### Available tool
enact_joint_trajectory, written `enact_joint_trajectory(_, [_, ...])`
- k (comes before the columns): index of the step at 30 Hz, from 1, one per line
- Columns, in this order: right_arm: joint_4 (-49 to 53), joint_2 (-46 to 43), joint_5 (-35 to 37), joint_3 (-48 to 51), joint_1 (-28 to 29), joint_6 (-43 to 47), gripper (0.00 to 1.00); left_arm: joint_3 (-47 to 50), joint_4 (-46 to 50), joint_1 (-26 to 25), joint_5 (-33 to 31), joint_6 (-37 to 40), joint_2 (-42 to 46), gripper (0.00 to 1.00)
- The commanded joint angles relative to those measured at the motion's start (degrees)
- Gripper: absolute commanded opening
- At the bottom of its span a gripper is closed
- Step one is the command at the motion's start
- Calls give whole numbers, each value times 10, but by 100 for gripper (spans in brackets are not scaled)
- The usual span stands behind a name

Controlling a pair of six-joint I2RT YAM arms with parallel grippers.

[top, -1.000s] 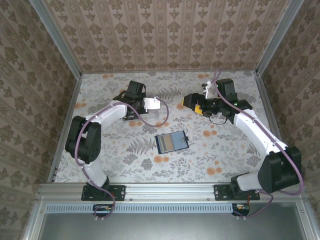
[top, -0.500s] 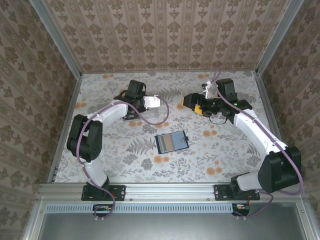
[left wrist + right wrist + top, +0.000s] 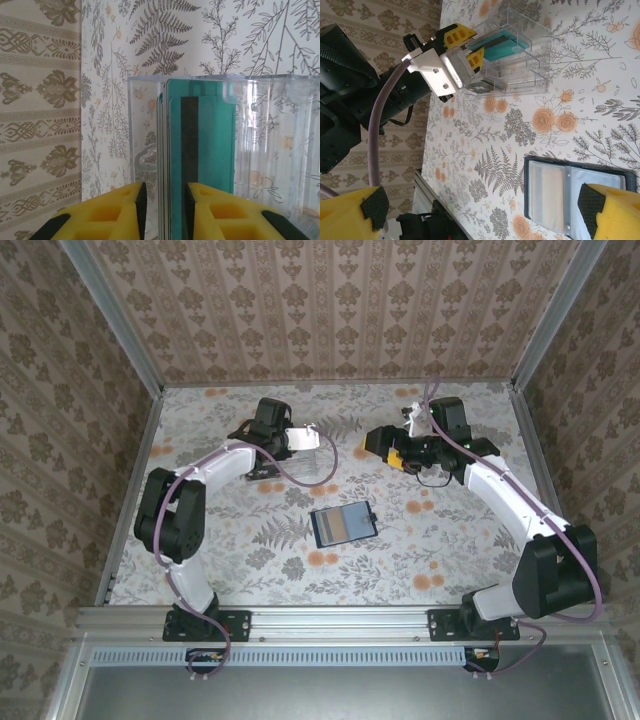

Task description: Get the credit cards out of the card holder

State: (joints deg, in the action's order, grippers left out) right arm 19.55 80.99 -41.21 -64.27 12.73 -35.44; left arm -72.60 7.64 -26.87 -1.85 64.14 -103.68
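The card holder (image 3: 343, 524) lies open on the table's middle, dark blue with greyish pockets; in the right wrist view the card holder (image 3: 580, 197) shows a pale tan card (image 3: 547, 195) in one pocket. Several credit cards (image 3: 205, 140) stand on edge in a clear tray (image 3: 270, 150), the nearest teal with a black stripe. My left gripper (image 3: 164, 189) is at the tray's open end, jaws slightly open, with the card edges in the gap and neither pad touching them. It reads as the left gripper (image 3: 300, 440) from above. My right gripper (image 3: 382, 444) hovers wide open and holds nothing.
The clear tray (image 3: 318, 462) sits at the back left, by the left gripper. In the right wrist view the tray (image 3: 520, 65) has the left gripper (image 3: 470, 46) at its end. Patterned walls close the table at the back and sides.
The left jaws have parted from shut, to take hold of the cards standing in the tray. The left wrist shifted slightly toward the back. The right arm barely moved.
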Motion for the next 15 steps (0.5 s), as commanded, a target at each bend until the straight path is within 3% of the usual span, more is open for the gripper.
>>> enact_joint_trajectory(1, [-7,1,-18,-10,-4,-8,100,-15,-11,4,-7,-18,-9,30])
enact_joint_trajectory(6, [-11,-2,-17,-3,-3,-11,100,-1,-17,3,7,-30,13,31])
enact_joint_trajectory(15, [-4,-9,15,12,1,-5,100,22,-3,3,43,-101,98,48])
